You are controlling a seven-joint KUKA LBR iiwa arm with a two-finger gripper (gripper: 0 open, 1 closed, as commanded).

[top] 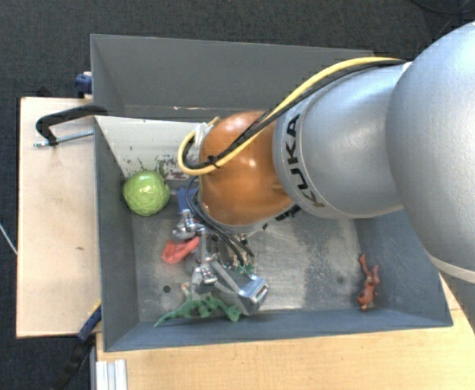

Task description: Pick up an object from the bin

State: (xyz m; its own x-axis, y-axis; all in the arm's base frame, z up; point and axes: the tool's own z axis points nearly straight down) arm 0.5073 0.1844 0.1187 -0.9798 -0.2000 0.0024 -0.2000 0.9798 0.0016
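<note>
Camera view: gripper (226, 286) near bin's (123, 299) 6 o'clock wall, touching green plastic toy (195, 309); red piece (178, 252) at its 10 o'clock; grip width unreadable.

One grey bin (111, 283). In it: one light green ball (146, 193), left of centre; one blue thing (186, 195) just right of the ball, mostly hidden; one red-pink piece (179, 252) lower down; one green spiky toy (196, 308) by the bottom wall; one small red-brown figure (369, 283), lower right
</note>
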